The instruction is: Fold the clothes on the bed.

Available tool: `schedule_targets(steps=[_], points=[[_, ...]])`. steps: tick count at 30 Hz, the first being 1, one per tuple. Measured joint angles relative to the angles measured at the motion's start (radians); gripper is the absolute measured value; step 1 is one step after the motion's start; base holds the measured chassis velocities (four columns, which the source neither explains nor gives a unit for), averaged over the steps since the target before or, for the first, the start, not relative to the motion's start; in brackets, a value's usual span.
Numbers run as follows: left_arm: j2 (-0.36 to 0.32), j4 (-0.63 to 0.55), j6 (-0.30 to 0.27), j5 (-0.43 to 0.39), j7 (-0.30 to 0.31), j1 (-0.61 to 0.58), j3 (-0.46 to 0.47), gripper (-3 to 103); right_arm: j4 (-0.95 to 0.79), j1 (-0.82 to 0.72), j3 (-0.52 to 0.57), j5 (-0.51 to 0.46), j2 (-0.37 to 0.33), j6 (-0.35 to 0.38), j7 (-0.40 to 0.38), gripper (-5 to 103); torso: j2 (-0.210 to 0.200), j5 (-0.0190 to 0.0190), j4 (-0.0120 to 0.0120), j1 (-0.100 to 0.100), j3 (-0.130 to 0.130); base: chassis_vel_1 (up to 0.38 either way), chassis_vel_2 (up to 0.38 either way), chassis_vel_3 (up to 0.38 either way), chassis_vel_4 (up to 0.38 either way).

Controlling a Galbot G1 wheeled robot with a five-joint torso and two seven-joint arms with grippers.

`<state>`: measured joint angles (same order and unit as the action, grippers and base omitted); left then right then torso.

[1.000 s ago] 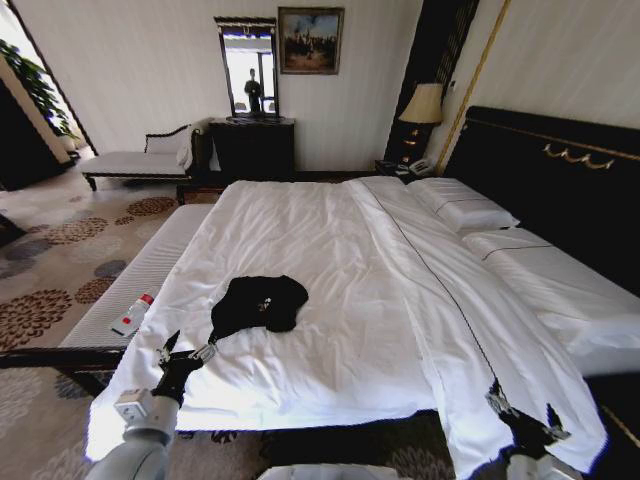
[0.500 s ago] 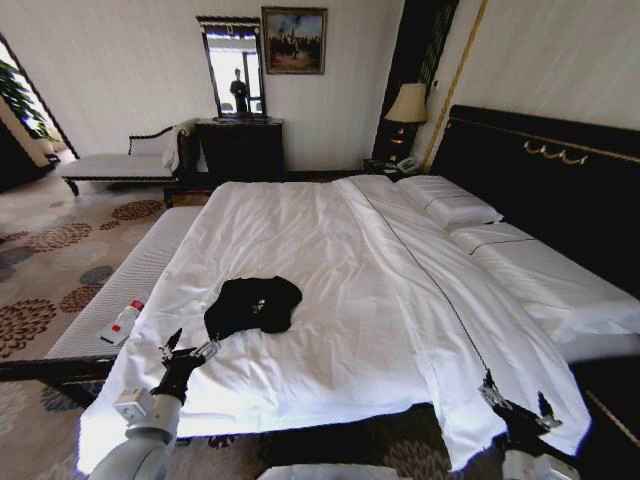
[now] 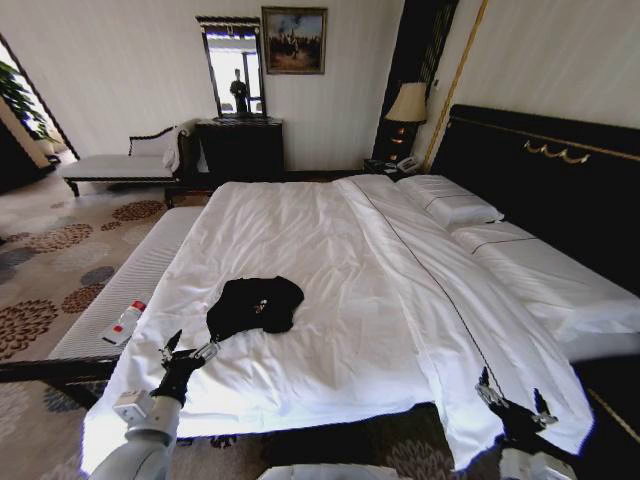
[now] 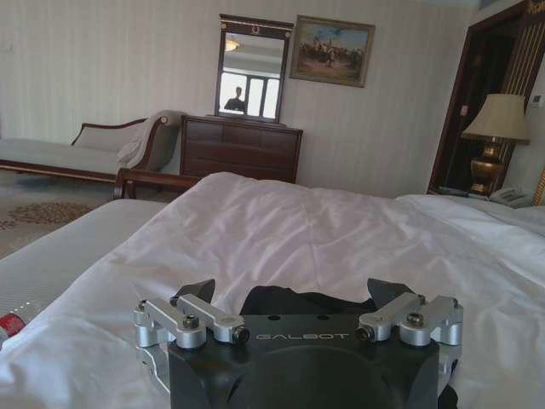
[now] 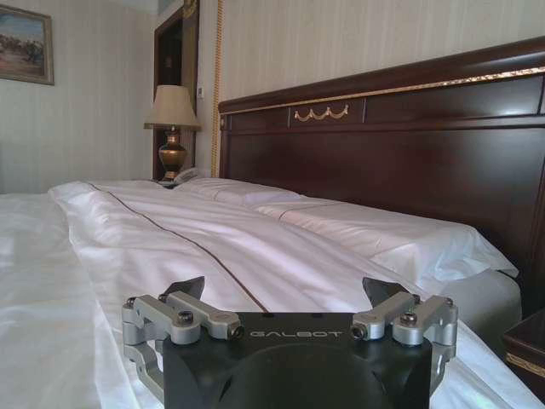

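A crumpled black T-shirt (image 3: 254, 304) is seen on the bed (image 3: 340, 270). The left gripper (image 3: 186, 352), fingers spread, is held near it; the right gripper (image 3: 512, 403), also spread, is held at the duvet corner.

One black T-shirt (image 3: 254, 304), one bed (image 3: 330, 250), two pillows (image 3: 455, 205), one lamp (image 3: 406, 104).

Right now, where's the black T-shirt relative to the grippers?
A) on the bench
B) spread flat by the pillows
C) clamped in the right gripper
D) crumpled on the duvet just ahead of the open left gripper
D. The T-shirt lies bunched on the white duvet, just beyond the left gripper, whose fingers stand apart; the right gripper, also open, is at the bed's near right corner, away from it.
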<state>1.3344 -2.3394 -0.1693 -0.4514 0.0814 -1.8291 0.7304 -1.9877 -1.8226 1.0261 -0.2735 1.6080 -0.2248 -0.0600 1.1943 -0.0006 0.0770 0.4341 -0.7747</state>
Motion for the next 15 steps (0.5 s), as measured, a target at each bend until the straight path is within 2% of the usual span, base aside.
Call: schedule_targets(steps=[15], points=[[0.002, 0.000, 0.002, 0.000, -0.002, -0.008, 0.005, 100, -0.026, -0.007, -0.037, 0.013, 0.000, -0.008, 0.002, 100, 0.000, -0.0003, -0.0001, 0.000, 0.000, 0.137, 0.135, -0.139, -0.134]])
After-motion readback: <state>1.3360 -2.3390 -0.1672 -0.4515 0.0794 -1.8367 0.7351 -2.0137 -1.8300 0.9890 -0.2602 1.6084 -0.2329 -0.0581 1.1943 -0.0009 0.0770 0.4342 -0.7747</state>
